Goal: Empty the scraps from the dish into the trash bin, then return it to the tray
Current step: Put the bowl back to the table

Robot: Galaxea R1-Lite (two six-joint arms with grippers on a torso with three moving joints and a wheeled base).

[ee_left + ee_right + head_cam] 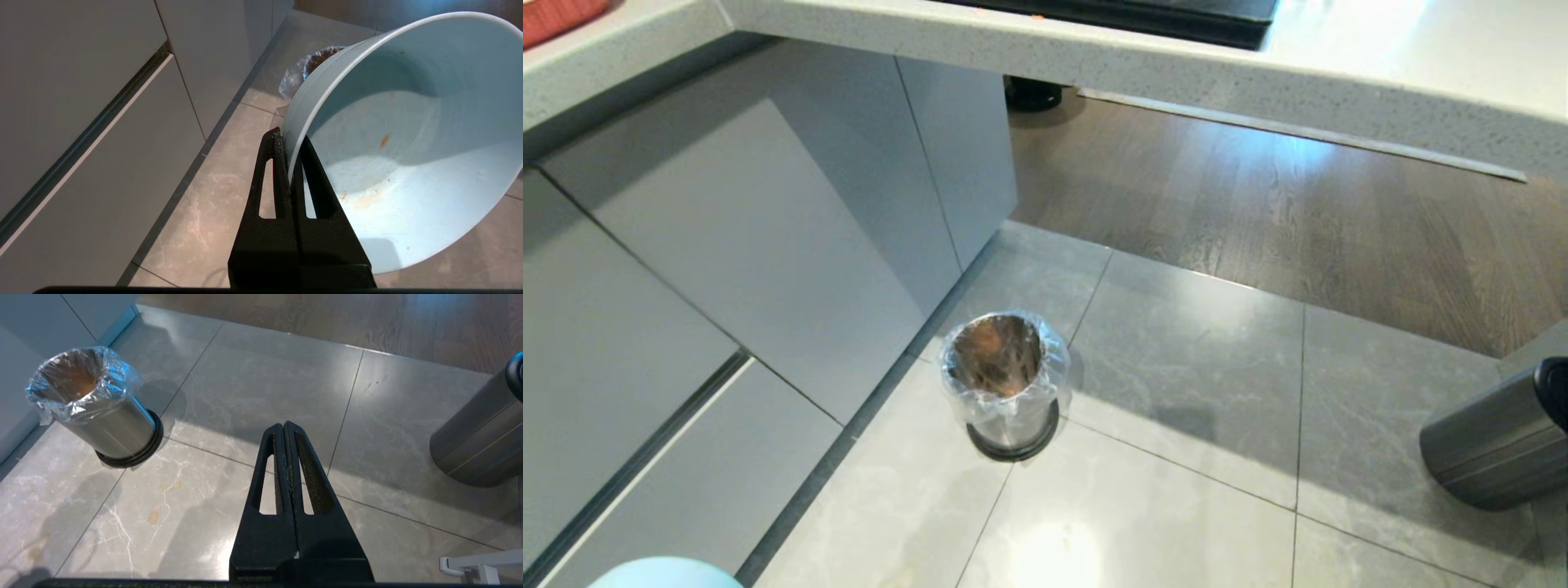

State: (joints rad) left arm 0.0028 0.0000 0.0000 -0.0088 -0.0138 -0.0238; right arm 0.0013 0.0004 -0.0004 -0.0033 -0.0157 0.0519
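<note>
left gripper (291,159): I had its fingers pinched on the rim of the dish (408,143), one inside the wall, one outside. Rim edge sat right at the fingertips.
dish: held tilted, mouth open toward the wrist camera. Inside looked nearly bare, only a few orange flecks and smears; no carrot slices or yellow strips visible to me. In the head view just a pale-blue sliver showed at the bottom edge (666,572).
trash bin (1006,384): stood on the floor tiles just beside the cabinet corner, lined with clear plastic, something brown inside. It lay beyond the dish, partly hidden behind its wall on the same side as the fingers.
key relation: I judged the dumping done, so the next move was up and away from the bin to the tray (1143,18), whose black edge showed on the counter (1380,73) well above the bin.
nearer arm: left, it carried the dish.
right gripper (284,426): fingers pressed together, empty, over bare floor between the two bins.
other bin (1494,441): steel, black lid, well apart to the right.
writing/brands: none readable.
</note>
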